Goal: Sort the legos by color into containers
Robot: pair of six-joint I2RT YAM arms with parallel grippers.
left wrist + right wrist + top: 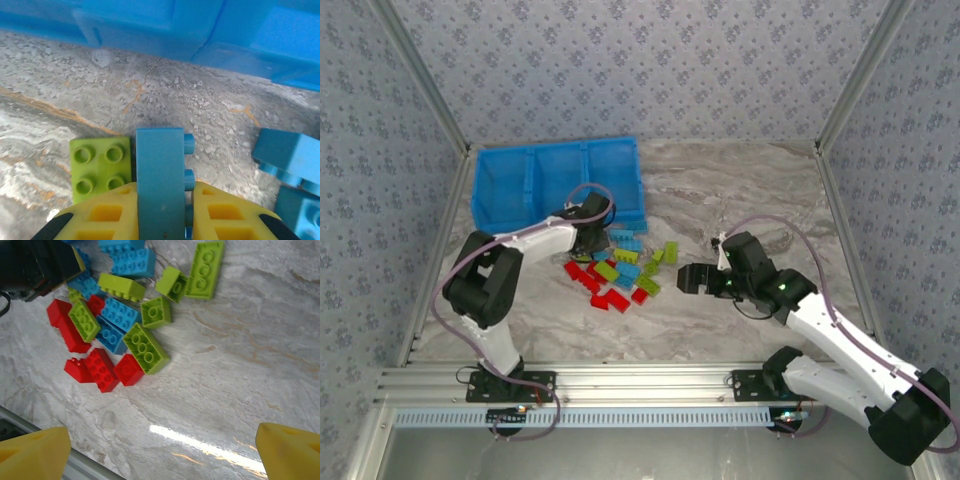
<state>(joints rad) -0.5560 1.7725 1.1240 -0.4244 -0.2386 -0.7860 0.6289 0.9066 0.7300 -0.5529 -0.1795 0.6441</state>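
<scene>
**Kid:** What have you got in your left pincer (160, 202)?

**Helper:** A light blue brick (160, 160). The two yellow fingers (100, 220) squeeze its sides, and its studs point to the right. It sticks out long-ways, straight ahead.

**Kid:** Where does it go?

**Helper:** Into the blue tray (150, 30). The tray wall is just in front of you — past a strip of bare desk (190, 95). So I think you lift it, then go forward over the wall.

**Kid:** And your right pincer (692, 279)?

**Helper:** Its fingers are spread wide apart and hold nothing. It hangs to the right of the pile of legos (615, 275), well away from the tray. Your left arm is much nearer, so let that one do the drop. Mind the lime green brick (100, 167) just beside yours.
</scene>
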